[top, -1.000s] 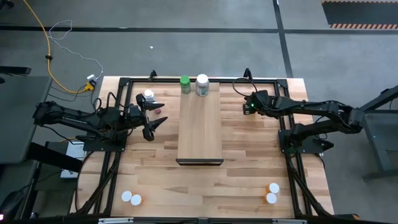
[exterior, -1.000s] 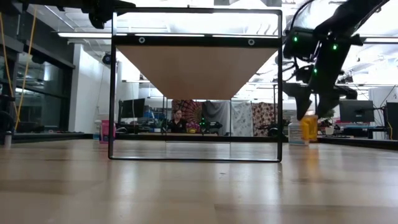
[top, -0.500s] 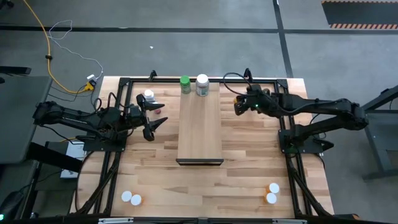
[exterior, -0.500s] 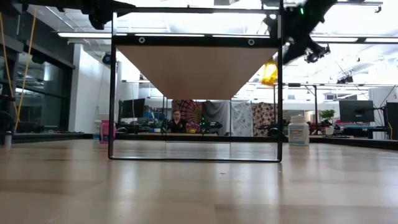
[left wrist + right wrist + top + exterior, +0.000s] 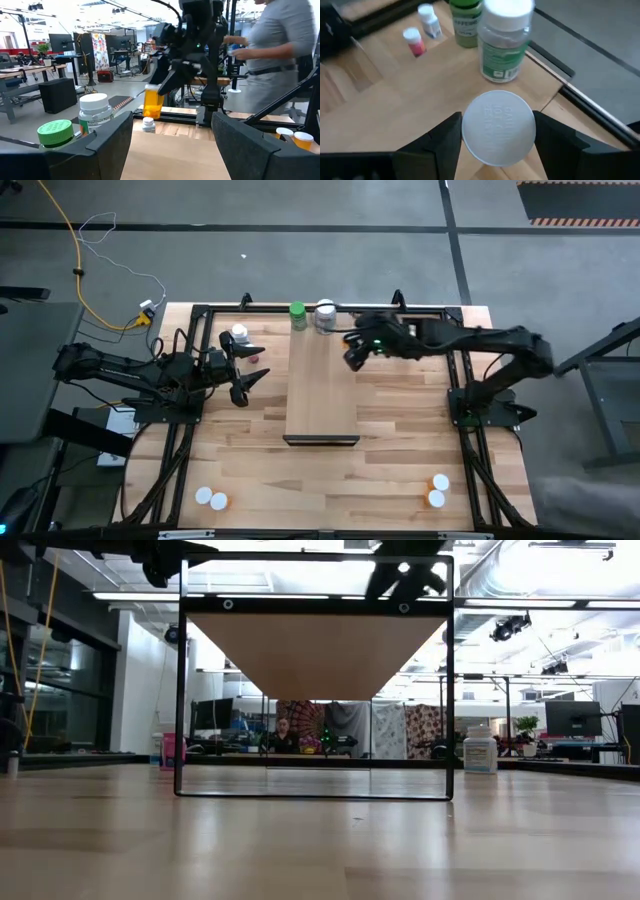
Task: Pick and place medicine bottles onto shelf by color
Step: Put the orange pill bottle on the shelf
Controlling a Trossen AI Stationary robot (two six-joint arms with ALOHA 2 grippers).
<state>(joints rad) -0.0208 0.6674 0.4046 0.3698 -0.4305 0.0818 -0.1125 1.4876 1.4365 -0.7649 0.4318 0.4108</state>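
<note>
An orange white-capped pill bottle (image 5: 153, 102), pinched in the right tool (image 5: 352, 352), is carried over the pale wood shelf (image 5: 321, 395); lowering upright is called for next. The left tool (image 5: 248, 365) is held spread.

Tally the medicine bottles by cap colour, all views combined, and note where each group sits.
Green-capped bottle: 1, on the shelf
White-capped bottles: 9 (1 on the shelf, 1 held in the right hand, 7 on the tabletop)
Total: 10
</note>
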